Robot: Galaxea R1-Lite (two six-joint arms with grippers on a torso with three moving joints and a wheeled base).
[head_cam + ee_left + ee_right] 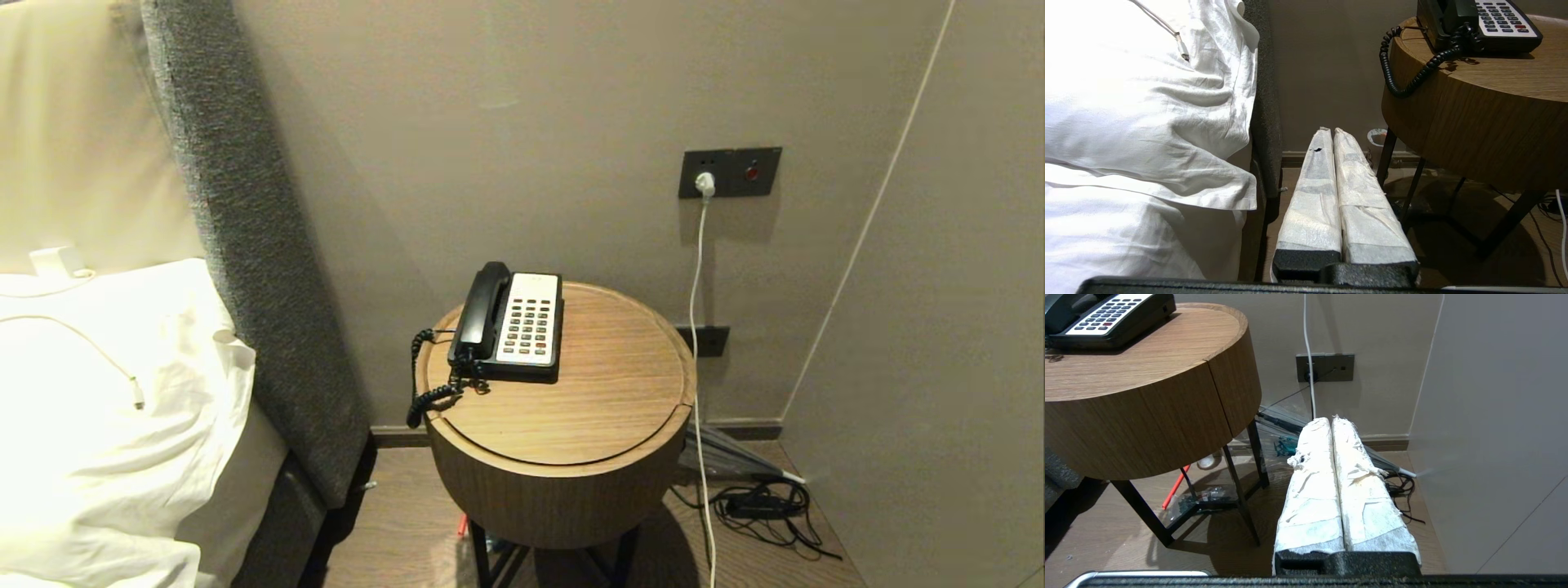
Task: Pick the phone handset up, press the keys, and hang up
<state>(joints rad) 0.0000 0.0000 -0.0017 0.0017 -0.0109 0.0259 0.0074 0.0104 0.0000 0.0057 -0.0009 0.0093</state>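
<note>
Phone handset (483, 309) rests in cradle on left side of phone base (526, 371), centre of head frame, on round wooden surface (604, 392). Keys (528, 323) just right of handset. Coiled cord (424, 392) hangs over surface's left edge. Left gripper (1329, 131) low between bed (1147, 122) and surface, fingers pressed together, holding nothing. Right gripper (1331, 419) low, right of surface, fingers likewise together, empty.
</note>
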